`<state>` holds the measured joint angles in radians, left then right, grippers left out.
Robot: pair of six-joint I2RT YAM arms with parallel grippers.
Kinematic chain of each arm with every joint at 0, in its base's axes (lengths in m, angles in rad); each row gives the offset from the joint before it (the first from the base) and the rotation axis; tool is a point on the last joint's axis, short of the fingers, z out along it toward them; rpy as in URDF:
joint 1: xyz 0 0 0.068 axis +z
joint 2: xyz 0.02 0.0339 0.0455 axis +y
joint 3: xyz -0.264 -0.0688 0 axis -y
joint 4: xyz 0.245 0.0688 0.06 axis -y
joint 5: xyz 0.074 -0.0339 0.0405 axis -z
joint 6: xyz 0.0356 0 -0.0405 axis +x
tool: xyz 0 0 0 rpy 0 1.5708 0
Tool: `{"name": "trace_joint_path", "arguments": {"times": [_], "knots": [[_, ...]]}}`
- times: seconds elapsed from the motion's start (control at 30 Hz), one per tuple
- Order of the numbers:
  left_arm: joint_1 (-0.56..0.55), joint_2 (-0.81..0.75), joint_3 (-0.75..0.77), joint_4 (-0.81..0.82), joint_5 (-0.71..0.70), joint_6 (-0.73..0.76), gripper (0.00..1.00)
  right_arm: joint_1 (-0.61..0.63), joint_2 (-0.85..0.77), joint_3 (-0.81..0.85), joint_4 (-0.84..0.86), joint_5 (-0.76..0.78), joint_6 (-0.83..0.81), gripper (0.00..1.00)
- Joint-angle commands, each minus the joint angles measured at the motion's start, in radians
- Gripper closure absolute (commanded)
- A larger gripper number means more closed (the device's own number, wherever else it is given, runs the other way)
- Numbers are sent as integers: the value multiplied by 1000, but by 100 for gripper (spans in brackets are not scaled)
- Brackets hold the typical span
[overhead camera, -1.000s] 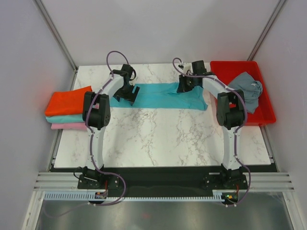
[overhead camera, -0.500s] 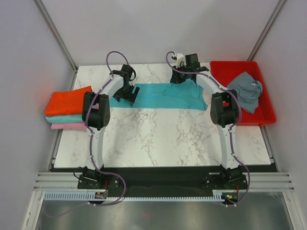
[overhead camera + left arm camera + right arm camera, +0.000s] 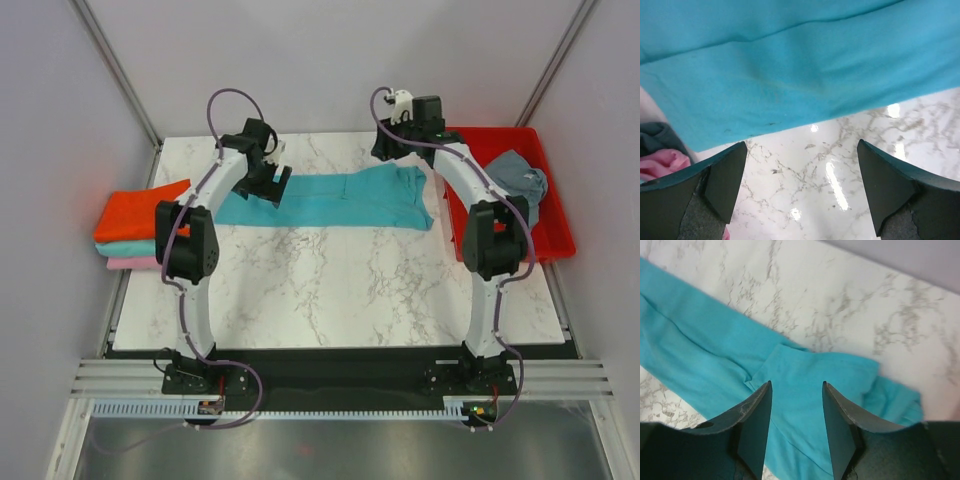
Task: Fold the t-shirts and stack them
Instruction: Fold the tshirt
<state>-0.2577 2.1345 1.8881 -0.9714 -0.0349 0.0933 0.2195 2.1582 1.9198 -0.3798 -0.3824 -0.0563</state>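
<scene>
A turquoise t-shirt [image 3: 330, 198] lies on the far half of the white, grey-veined marble tabletop [image 3: 330, 290], folded into a long flat band with soft creases; its right end bunches into a few rumpled folds. The left pincer [image 3: 268, 185] hangs over the band's left end with its 2 dark, wedge-shaped fingers [image 3: 725, 180] spread wide and nothing between them, only glossy marble and the shirt's near hem below. The right pincer [image 3: 400, 150] sits above the band's right end, released too: its fingers [image 3: 757, 415] stand apart over smooth turquoise cloth, gripping nothing.

At the tabletop's left edge, 3 folded shirts form a neat stack: orange-red [image 3: 140, 210] on top, teal [image 3: 130, 246] under it, pink [image 3: 135, 264] at the bottom. On the right, a rigid red plastic tray [image 3: 555, 245] holds a slate grey shirt [image 3: 515, 180] – crumpled in a loose heap, unfolded
</scene>
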Motion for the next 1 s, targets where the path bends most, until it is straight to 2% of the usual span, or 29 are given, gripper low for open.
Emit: {"name": "trace_joint_path", "arguments": {"times": [0.0,0.2,0.53,0.77,0.97], "knots": [[8,-127,72,-10,79,-26,1,-29,-129,-64,61,22,44,47],[54,-68,77,3,41,-40,1,-72,-74,-130,61,-24,217,47],[140,71,85,57,-8,-32,5,-103,-41,-232,61,-44,257,47],[158,156,72,54,6,-35,6,-129,5,-252,47,-18,269,46],[158,186,46,48,-2,-41,7,-135,109,-216,32,17,285,43]]}}
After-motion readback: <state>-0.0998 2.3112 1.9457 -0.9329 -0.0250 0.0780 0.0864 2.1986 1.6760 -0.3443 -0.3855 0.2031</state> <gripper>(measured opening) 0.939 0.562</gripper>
